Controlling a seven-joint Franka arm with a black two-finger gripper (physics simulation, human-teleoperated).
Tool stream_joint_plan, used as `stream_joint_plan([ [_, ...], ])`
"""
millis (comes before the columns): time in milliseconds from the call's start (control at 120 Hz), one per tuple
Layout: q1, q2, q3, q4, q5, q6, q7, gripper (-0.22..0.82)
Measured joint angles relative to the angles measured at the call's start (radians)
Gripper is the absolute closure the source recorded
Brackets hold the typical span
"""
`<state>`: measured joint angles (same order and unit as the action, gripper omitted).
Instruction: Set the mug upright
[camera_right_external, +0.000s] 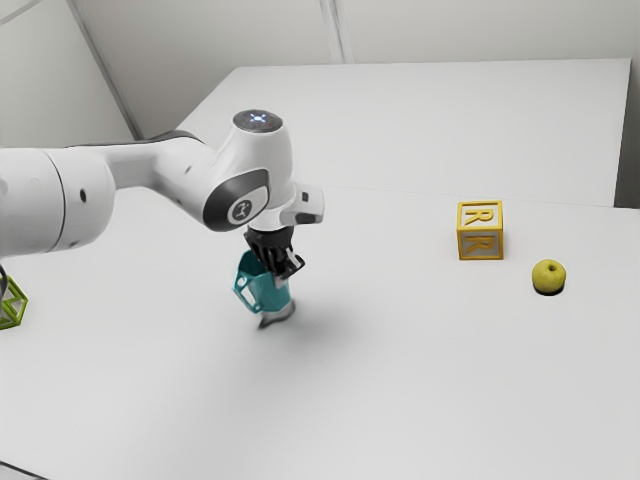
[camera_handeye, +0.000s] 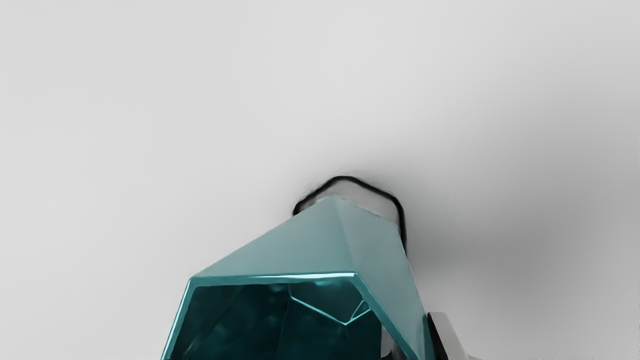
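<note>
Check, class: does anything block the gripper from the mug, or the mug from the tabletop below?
Nothing visible does. The gripper pinches the teal mug by its wall; the letter block and apple sit toward the exterior view's right.

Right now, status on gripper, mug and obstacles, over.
Gripper shut on mug, one finger inside, one outside. Mug mouth up; can't tell if base is seated. Block and apple well apart from it, toward exterior view's right.
</note>
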<state>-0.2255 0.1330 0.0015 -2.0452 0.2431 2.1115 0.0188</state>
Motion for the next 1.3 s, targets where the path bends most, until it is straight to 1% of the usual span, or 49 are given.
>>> stream_joint_plan([
  [333, 0.0, 0.023, -0.004, 0.0, -0.005, -0.023, -0.065, 0.78],
  [625, 0.001, 0.043, -0.005, 0.0, -0.006, -0.02, -0.1, 0.78],
  [675, 0.001, 0.043, -0.009, 0.001, -0.007, -0.019, -0.105, 0.76],
  [725, 0.0, 0.043, -0.013, 0.001, -0.011, -0.02, -0.11, 0.71],
  [867, -0.001, 0.026, -0.018, 0.002, -0.021, -0.024, -0.125, 0.49],
  [942, -0.001, 0.011, -0.018, 0.002, -0.03, -0.027, -0.133, 0.39],
  [1150, 0.0, -0.017, -0.015, 0.009, -0.05, -0.028, -0.149, 0.18],
  [1300, 0.004, -0.074, -0.009, 0.025, -0.06, -0.026, -0.155, 0.09],
])
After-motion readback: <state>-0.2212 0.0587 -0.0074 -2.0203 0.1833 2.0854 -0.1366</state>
